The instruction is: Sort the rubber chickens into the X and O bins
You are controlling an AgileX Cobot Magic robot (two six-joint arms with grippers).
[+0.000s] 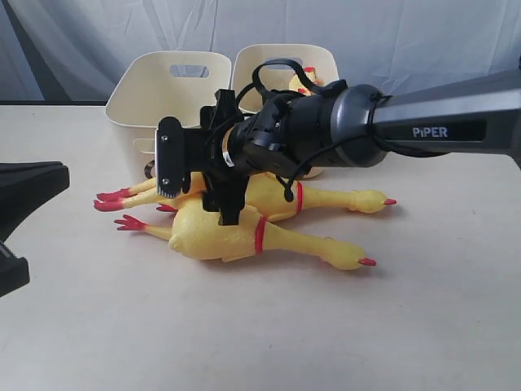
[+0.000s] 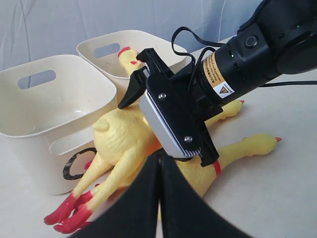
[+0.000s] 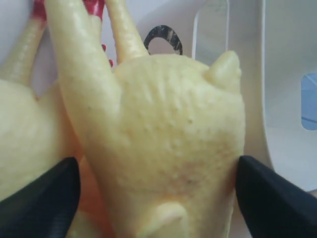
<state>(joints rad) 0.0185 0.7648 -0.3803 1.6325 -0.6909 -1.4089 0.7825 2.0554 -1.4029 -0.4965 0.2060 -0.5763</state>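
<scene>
Two black fingers (image 3: 39, 198) of the right tool (image 3: 157, 168) stand wide apart, one on each side of the rear chicken (image 3: 168, 139). They straddle its plump body just ahead of the tail nub. One finger looks to be against the skin, but I cannot tell that it squeezes, and nothing is lifted. The left tool (image 2: 159, 198) hangs off to the side, apart from the chickens, with its fingers pressed together and nothing between them.

By my reckoning the sorting is barely begun. A third chicken (image 2: 126, 57) sits in the farther bin (image 2: 148, 42), only its head and red comb showing above the rim. No mark shows on that bin. The nearer O bin (image 2: 25, 158), with a black ring low on its wall, looks bare inside. The rear chicken lies along the foot of the O bin, close against it. The front chicken (image 1: 228, 236) lies just beside the rear one on the tabletop (image 1: 407, 326), parallel, with heads to one side and feet to the other. Both have yet to be binned. A fourth I cannot find.

The birds are matt yellow rubber with finely pebbled skin. Their fat bodies taper to long necks ringed with a red band, and they have red beak tips and splayed red toes. I would expect them to dent and flex under a grip. The bins are smooth cream plastic, thin-walled, with rounded corners and slot handles. The tabletop is pale and dull.
</scene>
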